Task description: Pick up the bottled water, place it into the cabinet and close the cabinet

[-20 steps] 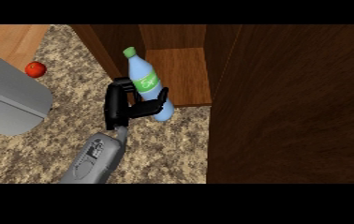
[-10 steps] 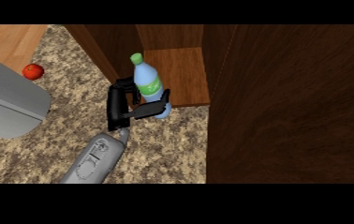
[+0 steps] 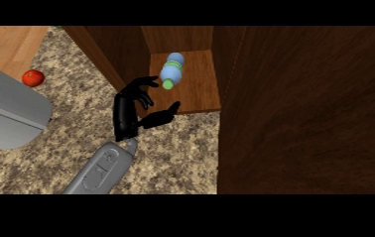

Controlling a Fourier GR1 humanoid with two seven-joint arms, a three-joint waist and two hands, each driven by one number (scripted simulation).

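The bottled water [image 3: 173, 71], pale blue with a green label and green cap, is tipping toward me, loose in the open cabinet [image 3: 198, 94]. Its cap end points toward me. My left hand [image 3: 132, 109] is open just in front and left of it, at the cabinet floor's front edge. The fingers are spread near the cap without holding it, and the thumb sticks out to the right. The grey forearm comes up from the lower left. My right hand shows nowhere.
A large dark wooden cabinet door [image 3: 293, 112] fills the right side of the view. The cabinet's left wall [image 3: 110, 52] slants behind the hand. A red round fruit [image 3: 33, 78] and a grey appliance [image 3: 18, 114] sit on the speckled counter [image 3: 176, 156] at left.
My left hand has let go of the bottle and stayed about where it was, fingers opening. The bottle is now tipping over inside the cabinet with its cap end turned toward the hand.
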